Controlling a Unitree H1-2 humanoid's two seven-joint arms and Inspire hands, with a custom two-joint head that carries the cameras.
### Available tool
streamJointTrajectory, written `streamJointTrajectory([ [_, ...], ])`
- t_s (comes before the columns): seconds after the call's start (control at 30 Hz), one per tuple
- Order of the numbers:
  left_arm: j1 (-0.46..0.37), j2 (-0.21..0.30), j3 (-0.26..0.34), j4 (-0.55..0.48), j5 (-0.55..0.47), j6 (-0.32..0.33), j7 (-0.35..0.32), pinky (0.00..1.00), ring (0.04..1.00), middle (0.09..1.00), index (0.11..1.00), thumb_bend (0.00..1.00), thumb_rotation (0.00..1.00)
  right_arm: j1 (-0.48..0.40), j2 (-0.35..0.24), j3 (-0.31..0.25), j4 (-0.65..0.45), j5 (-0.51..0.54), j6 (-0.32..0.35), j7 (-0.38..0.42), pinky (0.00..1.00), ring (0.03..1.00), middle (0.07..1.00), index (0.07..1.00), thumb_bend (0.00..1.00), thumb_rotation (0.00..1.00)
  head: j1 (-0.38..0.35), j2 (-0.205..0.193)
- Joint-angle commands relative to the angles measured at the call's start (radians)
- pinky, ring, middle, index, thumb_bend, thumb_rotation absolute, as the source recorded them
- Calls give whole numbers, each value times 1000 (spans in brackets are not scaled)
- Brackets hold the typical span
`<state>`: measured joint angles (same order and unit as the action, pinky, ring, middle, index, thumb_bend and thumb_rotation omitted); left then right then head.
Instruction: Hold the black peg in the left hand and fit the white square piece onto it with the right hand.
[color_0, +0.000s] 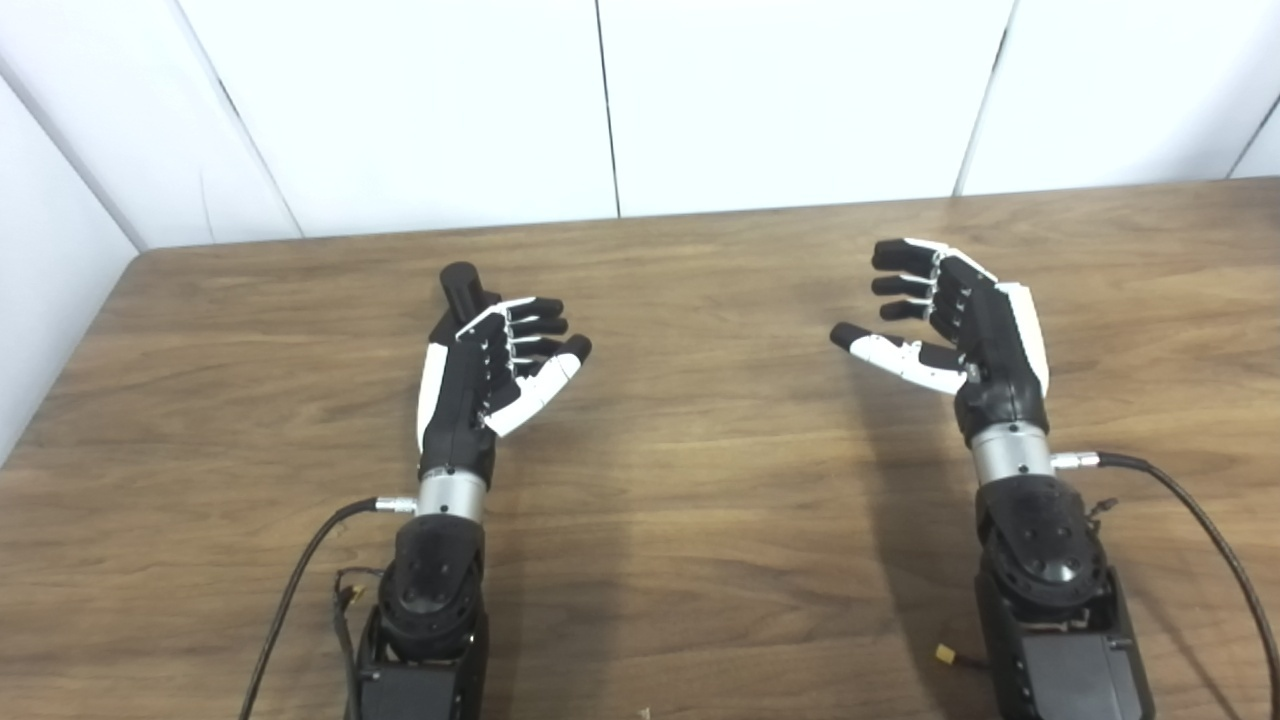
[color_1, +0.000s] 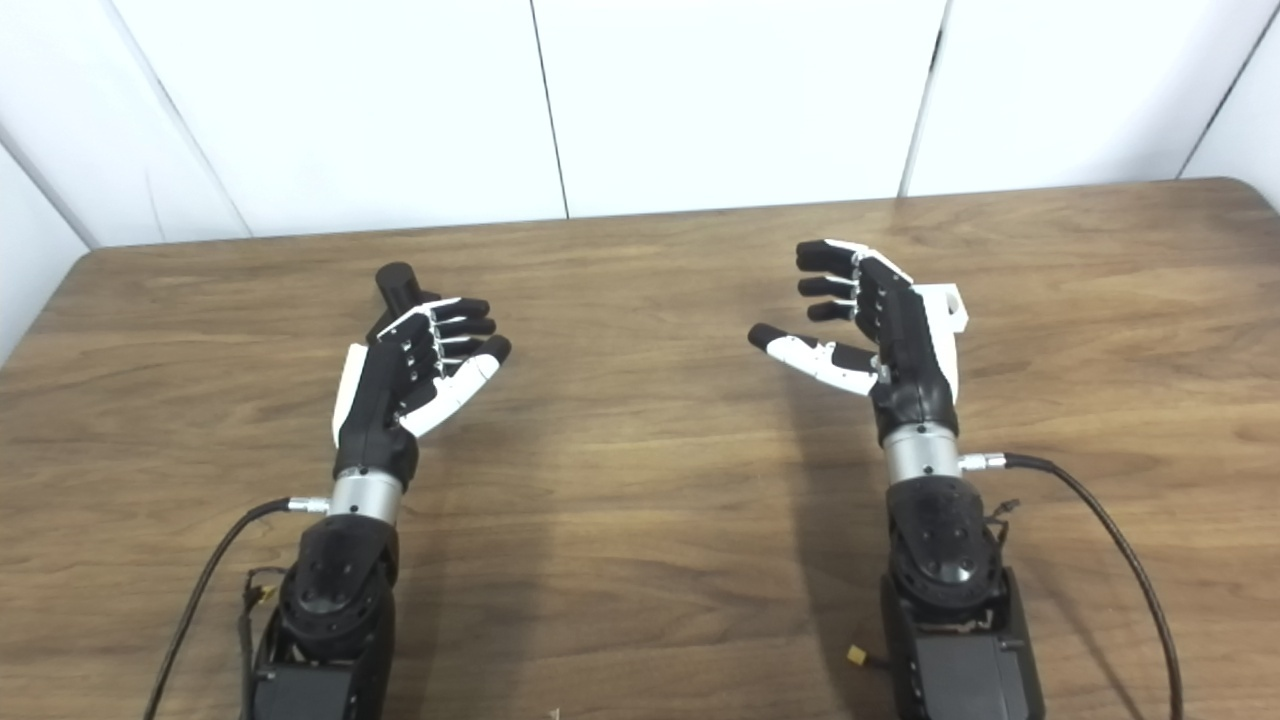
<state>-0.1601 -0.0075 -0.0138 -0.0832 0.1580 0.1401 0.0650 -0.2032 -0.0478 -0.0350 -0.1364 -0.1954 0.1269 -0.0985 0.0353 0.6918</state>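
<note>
Right eye view shows the white square piece (color_1: 950, 306) just behind the right hand (color_1: 880, 330), toward the worktop's (color_1: 650, 500) far edge; the left eye view hides it. The black peg (color_1: 400, 285) likewise peeks from behind the left hand (color_1: 415, 365). Both hands hover with fingers apart, holding nothing. Each target sits on the back side of its hand, so closing from here would likely knock the part away or miss it. Whether the peg stands or lies is unclear.
</note>
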Motion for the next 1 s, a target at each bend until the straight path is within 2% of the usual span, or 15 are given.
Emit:
streamJointTrajectory([
  [0.0,-35,-2,0,-32,-1,-24,6,518,609,655,626,689,305,-29,4,-3,-38,0,-19,-9,591,666,706,671,723,27,1,1],
  [0.53,-35,-5,1,-32,-1,-24,8,516,605,651,623,680,277,-30,2,-1,-42,-4,-12,-7,588,660,704,669,725,23,12,2],
  [0.6,-36,-12,-4,-29,4,-24,12,510,598,652,623,673,268,-27,-7,-3,-40,-4,-19,-3,596,663,707,671,717,17,86,-11],
  [0.63,-37,-15,-6,-27,7,-25,13,507,596,652,622,670,263,-26,-11,-4,-39,-3,-22,-1,600,665,708,672,713,14,96,-13],
  [0.67,-37,-20,-11,-23,13,-31,18,503,594,651,621,668,261,-24,-17,-8,-38,3,-23,1,601,667,709,673,711,11,148,-24],
  [0.73,-37,-28,-18,-16,23,-40,25,488,587,647,622,666,263,-22,-23,-15,-36,16,-29,5,598,668,712,677,705,3,157,-26],
  [0.77,-37,-36,-23,-9,25,-46,29,480,582,644,622,668,265,-20,-30,-20,-33,26,-33,9,595,668,714,680,701,1,211,-41],
  [0.97,-43,-50,-34,16,42,-71,48,492,594,636,615,689,279,-18,-48,-27,-26,36,-40,11,639,689,725,687,674,0,228,-49],
])
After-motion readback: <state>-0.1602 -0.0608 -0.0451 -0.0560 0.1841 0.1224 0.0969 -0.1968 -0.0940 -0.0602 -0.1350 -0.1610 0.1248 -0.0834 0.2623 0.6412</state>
